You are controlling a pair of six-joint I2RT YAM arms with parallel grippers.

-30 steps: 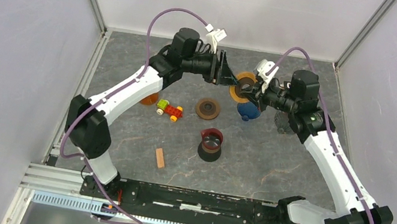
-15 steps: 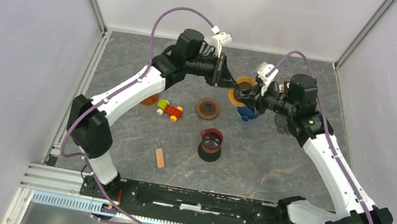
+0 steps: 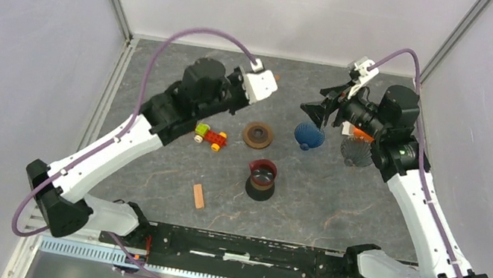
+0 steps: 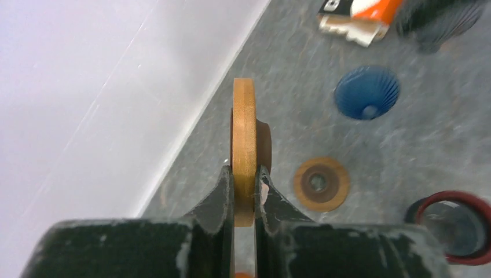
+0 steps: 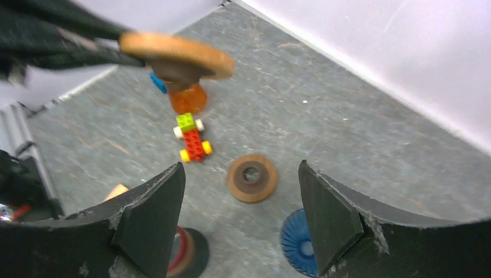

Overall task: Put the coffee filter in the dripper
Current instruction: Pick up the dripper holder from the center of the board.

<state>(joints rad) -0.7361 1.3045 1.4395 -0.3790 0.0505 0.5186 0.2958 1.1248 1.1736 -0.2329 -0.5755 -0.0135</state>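
Tan round disc (image 4: 244, 145) stands on edge, pinched tight in the left hand (image 4: 244, 174). From above, the arm hides that hand and nearly all of the disc. The right hand (image 5: 240, 168) has its fingers wide apart and holds nothing. The blue ribbed filter (image 3: 308, 136) sits on the bench (image 3: 338, 207) near the red-rimmed dripper (image 3: 262, 176), not in it.

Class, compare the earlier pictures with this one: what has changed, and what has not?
The disc changed hands: the right end effector let go and opened, and the left end effector closed on its rim. Both arms then drew apart, the left keeping the disc. The blue cone, brown ring, toy car and cup stayed put.
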